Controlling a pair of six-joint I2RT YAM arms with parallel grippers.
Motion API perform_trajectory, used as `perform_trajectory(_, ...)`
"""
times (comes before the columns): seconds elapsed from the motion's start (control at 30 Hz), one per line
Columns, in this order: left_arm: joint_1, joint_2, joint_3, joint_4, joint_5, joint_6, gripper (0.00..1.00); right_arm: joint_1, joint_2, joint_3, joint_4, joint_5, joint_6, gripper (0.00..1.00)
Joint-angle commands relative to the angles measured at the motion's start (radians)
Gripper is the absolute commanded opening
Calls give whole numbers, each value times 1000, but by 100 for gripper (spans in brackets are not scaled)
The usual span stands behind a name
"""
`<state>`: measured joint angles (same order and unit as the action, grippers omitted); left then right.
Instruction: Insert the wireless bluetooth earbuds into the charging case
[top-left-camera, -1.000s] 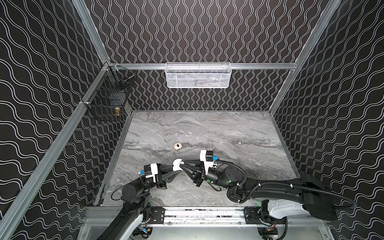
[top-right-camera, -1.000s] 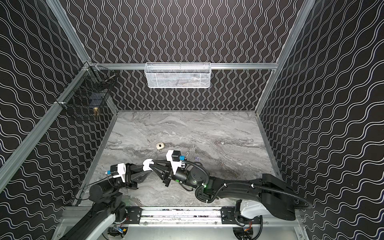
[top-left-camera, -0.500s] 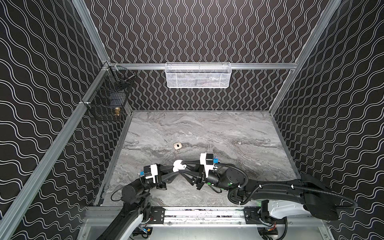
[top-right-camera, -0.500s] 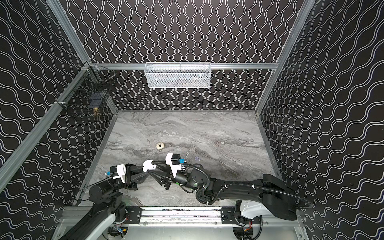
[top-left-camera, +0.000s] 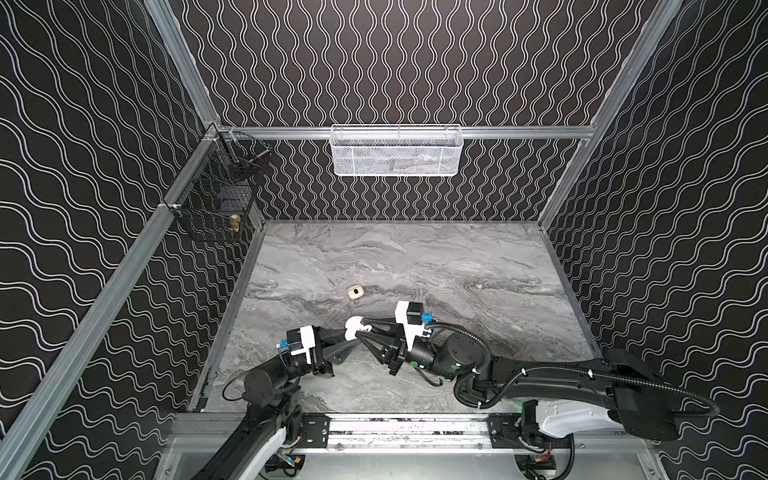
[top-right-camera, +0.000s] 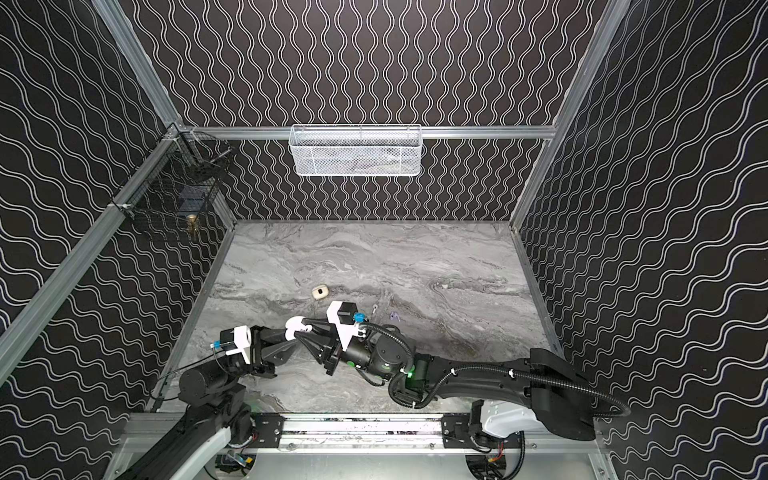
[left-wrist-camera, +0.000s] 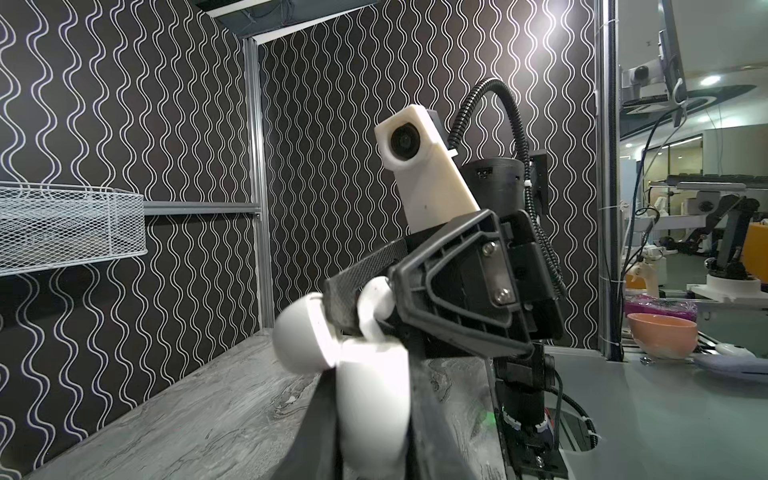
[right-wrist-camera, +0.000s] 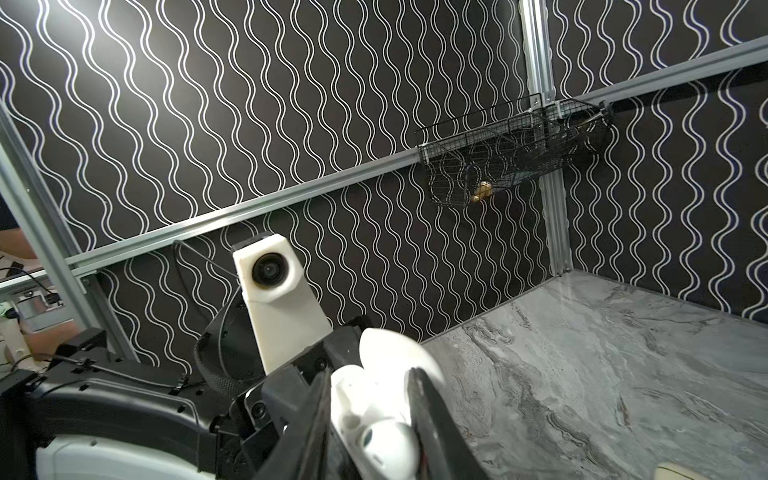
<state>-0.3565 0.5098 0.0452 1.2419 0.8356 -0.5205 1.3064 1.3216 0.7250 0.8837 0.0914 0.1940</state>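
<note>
1. left fingers (top-left-camera: 343, 340) clamped tight on the open white charging case (top-left-camera: 354, 325); case unmoved.
2. earbud (right-wrist-camera: 386, 440) at the case mouth, between the right fingers (left-wrist-camera: 453, 291).
3. right fingers narrow, pinching the earbud; they have stayed at the case since a second ago, so seating looks underway but not confirmed.

The charging case (left-wrist-camera: 374, 411) is gleaming as smooth, glossy white plastic, and so is the earbud (right-wrist-camera: 388, 446). The tabletop (top-left-camera: 415, 257) is showing a matt grey marble pattern. The white basket (top-left-camera: 395, 151) is looking like painted metal mesh.
</note>
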Motion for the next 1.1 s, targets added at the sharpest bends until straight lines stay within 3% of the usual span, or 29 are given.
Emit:
perform_trajectory(0.0, -2, -3, 4, 110, 14, 25, 0, 12, 7, 10, -173, 19, 6, 31)
perform_trajectory(0.6, -2, -16, 15, -26, -3, 91, 0, 81, 35, 95, -266, 161, -60, 28)
perform_trajectory(0.87, -2, -2, 13, -6, 4, 82, 0, 86, 53, 131, -317, 223, -55, 25)
perform_trajectory(0.97, -2, -13, 13, -19, -1, 86, 0, 86, 47, 128, -328, 245, -50, 26)
perform_trajectory(1.07, -2, -29, 15, -53, -13, 100, 0, 87, 19, 111, -324, 242, -53, 33)
